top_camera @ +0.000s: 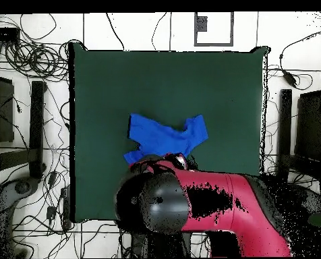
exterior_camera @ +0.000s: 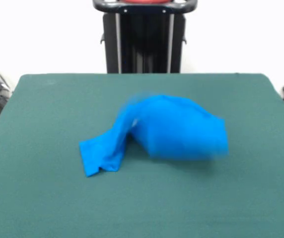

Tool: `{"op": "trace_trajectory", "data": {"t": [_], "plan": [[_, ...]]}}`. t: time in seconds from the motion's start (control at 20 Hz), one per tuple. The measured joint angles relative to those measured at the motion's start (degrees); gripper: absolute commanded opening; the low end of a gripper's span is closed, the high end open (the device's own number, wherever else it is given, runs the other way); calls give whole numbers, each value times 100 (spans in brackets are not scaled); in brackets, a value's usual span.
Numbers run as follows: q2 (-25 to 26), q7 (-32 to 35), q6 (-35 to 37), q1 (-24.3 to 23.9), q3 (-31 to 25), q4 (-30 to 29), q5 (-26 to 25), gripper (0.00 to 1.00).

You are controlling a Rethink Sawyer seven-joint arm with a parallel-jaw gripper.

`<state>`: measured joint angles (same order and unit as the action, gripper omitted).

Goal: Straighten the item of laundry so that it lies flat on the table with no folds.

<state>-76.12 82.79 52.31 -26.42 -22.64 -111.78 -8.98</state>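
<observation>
The bright blue T-shirt (exterior_camera: 172, 129) lies crumpled near the middle of the dark green table (exterior_camera: 47, 198). Its right part is bunched up and blurred, and a flatter flap reaches toward the front left. In the overhead view the shirt (top_camera: 166, 137) lies spread sideways with folds on the table (top_camera: 102, 88). The red and black arm (top_camera: 210, 202) hangs over the table's edge nearest the robot and covers the shirt's lower edge. The arm's bulk hides the gripper, and the front view shows no gripper.
The black pedestal (exterior_camera: 144, 44) stands behind the table's far edge. Cables (top_camera: 35, 57) and dark stands (top_camera: 36, 128) lie on the floor around the table in the overhead view.
</observation>
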Motion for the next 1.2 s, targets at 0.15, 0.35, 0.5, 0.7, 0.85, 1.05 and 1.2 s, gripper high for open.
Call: {"op": "trace_trajectory", "data": {"t": [0.15,0.35,0.5,0.7,0.85,1.05,1.2], "plan": [[-45,0,-136,0,28,-91,0,100],[-58,0,-336,-1,104,-203,-1,100],[-58,0,-427,-1,138,-264,-2,100],[-54,0,-516,0,146,-328,-11,100],[-5,0,-615,0,147,-335,-26,100],[224,0,-975,31,205,-324,-167,100],[573,0,-1360,96,316,-294,-375,100]]}}
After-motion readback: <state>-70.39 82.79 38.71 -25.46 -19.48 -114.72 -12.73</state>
